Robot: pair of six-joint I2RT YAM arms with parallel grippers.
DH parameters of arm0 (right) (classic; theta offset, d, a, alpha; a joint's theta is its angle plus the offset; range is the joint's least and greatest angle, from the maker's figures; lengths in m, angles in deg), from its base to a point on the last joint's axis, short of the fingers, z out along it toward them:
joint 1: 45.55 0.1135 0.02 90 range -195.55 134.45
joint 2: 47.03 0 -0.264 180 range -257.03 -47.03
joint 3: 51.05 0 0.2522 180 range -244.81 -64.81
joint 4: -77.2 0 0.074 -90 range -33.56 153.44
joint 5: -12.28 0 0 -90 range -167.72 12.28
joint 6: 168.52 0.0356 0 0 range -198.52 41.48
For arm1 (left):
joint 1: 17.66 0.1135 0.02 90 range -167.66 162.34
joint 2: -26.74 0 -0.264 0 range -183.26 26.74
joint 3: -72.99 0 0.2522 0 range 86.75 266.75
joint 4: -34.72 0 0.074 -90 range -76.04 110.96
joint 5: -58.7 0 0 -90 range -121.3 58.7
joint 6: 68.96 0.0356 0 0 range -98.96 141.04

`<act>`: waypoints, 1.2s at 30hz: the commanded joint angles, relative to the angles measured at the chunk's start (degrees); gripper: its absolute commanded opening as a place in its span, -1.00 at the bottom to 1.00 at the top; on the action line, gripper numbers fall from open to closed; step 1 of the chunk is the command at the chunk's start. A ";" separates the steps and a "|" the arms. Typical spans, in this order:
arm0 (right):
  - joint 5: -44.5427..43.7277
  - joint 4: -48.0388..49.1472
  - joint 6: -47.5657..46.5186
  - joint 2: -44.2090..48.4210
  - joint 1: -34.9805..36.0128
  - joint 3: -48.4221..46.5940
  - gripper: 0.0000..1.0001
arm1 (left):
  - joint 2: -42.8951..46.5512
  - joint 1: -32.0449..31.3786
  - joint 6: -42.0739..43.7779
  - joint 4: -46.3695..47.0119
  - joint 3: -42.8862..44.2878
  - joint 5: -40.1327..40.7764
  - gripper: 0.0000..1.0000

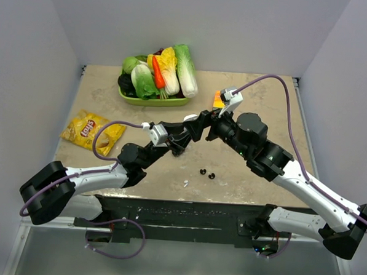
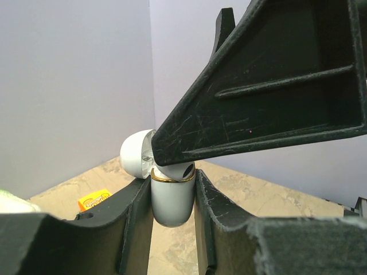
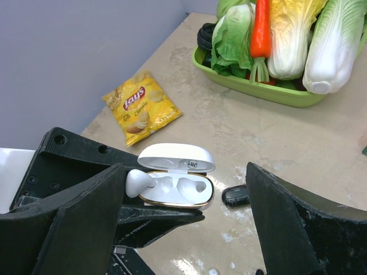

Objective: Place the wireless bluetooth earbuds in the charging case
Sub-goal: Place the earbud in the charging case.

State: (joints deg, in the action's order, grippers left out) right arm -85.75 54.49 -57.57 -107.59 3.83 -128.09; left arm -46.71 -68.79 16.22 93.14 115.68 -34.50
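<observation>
A white earbud (image 3: 137,182) is lying in one pocket of the open charging case (image 3: 175,193), one end jutting past the gold rim. The left pincer (image 2: 172,197) is pinching the case's lower body, holding it off the surface (image 1: 230,180). The right pincer (image 3: 187,169) is hovering spread over the case. Two black earbuds (image 1: 202,172) are lying below both pincers, with a chip bag (image 1: 88,131) and a vegetable tray (image 1: 151,101) farther out.
</observation>
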 commanded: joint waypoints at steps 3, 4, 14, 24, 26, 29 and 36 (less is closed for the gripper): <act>-3.13 -0.45 -1.09 1.75 -0.25 0.36 0.74 | 2.35 -0.19 1.57 27.13 1.57 -0.14 -1.00; -3.22 -0.37 -1.09 1.84 -0.17 0.36 0.74 | 2.43 -0.28 1.57 27.22 1.66 -0.14 -1.00; -3.83 -0.54 -1.17 2.55 -0.17 0.88 0.75 | 3.23 -0.19 1.83 26.96 1.22 0.12 -1.00; -3.74 -0.45 -1.00 3.07 -0.17 0.80 0.82 | 3.31 -0.19 1.83 26.78 1.13 -0.05 -1.00; -3.57 -0.28 -0.91 3.34 -0.25 0.80 0.85 | 3.40 -0.19 1.83 26.61 1.13 -0.05 -1.00; -3.30 0.25 -0.74 3.60 -0.17 0.62 0.87 | 3.31 -0.19 1.83 26.34 1.13 -0.22 -1.00; -1.81 0.34 -0.91 3.60 -0.17 -0.26 0.96 | 2.96 -0.19 1.74 26.25 1.48 -0.40 -1.00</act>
State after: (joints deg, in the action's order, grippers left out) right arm -86.17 54.12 -57.62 -105.12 3.92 -127.42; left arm -45.29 -68.81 16.26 92.68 115.68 -34.70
